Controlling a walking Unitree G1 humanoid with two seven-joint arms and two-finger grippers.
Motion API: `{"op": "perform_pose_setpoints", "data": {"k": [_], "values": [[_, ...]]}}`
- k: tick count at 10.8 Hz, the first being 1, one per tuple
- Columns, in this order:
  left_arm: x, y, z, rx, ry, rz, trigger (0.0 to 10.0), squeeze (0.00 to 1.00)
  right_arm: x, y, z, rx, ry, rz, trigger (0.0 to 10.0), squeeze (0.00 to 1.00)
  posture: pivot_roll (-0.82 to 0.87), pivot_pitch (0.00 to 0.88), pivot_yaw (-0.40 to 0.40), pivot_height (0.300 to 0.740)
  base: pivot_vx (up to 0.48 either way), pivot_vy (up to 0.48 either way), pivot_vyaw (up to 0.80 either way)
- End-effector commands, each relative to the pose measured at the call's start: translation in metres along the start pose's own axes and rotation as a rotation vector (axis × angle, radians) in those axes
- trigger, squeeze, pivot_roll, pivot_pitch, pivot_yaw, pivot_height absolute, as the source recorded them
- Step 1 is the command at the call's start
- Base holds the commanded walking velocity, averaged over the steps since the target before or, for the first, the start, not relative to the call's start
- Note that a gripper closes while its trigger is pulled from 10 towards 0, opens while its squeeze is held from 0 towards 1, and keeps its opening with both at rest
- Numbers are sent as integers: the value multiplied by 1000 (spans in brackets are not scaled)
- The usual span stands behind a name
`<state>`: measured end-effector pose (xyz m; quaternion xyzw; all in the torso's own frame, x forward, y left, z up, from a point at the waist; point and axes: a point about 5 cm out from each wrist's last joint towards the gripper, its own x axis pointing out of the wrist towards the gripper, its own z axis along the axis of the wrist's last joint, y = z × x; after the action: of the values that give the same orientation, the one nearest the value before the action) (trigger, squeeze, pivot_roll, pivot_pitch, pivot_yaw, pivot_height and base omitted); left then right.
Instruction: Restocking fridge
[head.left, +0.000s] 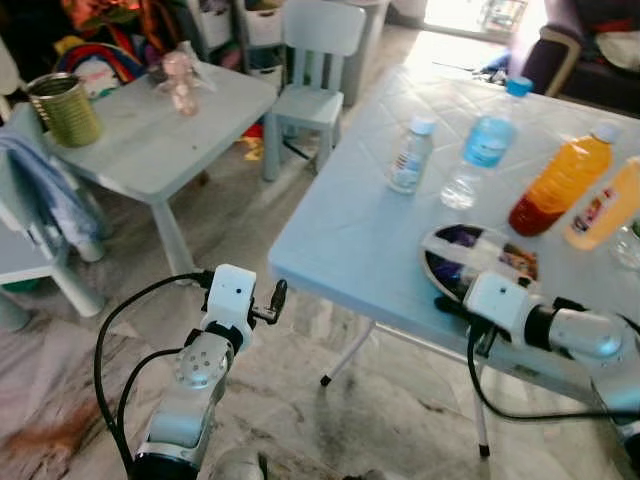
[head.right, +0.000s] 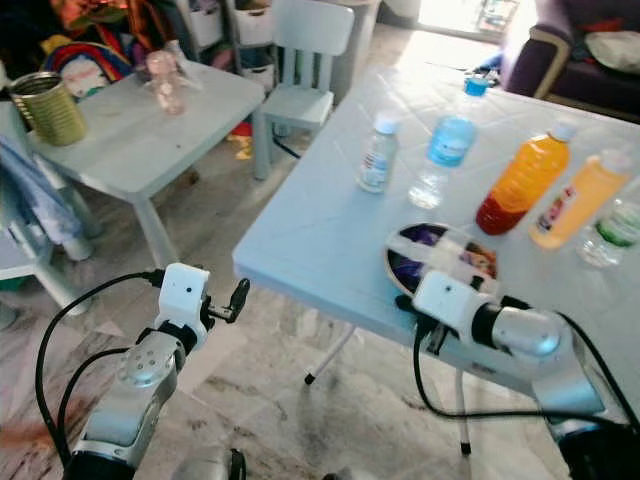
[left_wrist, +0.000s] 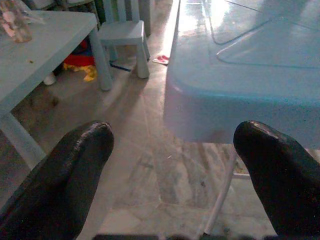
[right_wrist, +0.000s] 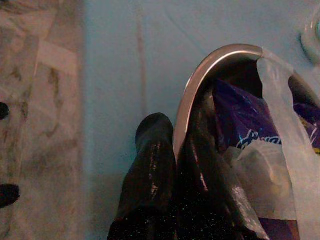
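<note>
The right gripper (right_wrist: 172, 165) is closed on the metal rim of the bowl (right_wrist: 200, 75), 1 finger outside the wall and 1 inside, at the edge of the bowl nearest the robot. To do this step well, I judge the pinch must stay firm and the lift must be straight up and slow, with the bowl kept level, since a 1-sided hold on a thin rim lets the far side sag and the load slide. The bowl holds purple packets (right_wrist: 240, 125) under a loose clear plastic wrap (right_wrist: 280, 135); the inner finger seems to press against that wrap, so it may slip.

The bowl sits on the pale blue table (head.left: 350, 230), near its front edge. Behind it stand 2 clear water bottles (head.left: 485, 145), a small one (head.left: 410, 155) and a taller one with a blue cap, and to the right 2 orange bottles (head.left: 560, 180). They are near the bowl's far side, so the lift should not swing toward them.

The left gripper (left_wrist: 175, 165) hangs over the floor just off the table's corner, fingers wide apart and holding nothing.
</note>
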<state>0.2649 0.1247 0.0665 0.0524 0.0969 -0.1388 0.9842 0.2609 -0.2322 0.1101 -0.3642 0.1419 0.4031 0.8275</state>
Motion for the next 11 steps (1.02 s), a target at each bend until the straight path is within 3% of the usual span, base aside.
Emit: {"op": "perform_pose_setpoints", "data": {"k": [1,3,5,6,8,11], "values": [[0,0,-1,-7,9,7,10000,0,9,13,-2,-5,-9,57,0,0,101,60,-33,740,0,0,0],[2,4,3,-17,-15,45,10000,0,15,9,6,-9,-62,-36,0,0,97,57,-36,740,0,0,0],[1,8,4,-17,-30,80,10000,0,21,17,15,17,-143,-72,0,0,95,61,-36,740,0,0,0],[0,9,3,-22,-27,92,10000,0,26,23,21,0,-189,-115,10000,0,93,63,-37,740,0,0,0],[0,10,3,-31,-31,107,10000,0,29,26,27,18,-242,-164,10000,0,93,63,-42,740,0,0,0],[-1,13,1,-47,-22,148,10000,0,39,42,34,10,-276,-135,10000,0,94,59,-43,740,0,0,800]]}}
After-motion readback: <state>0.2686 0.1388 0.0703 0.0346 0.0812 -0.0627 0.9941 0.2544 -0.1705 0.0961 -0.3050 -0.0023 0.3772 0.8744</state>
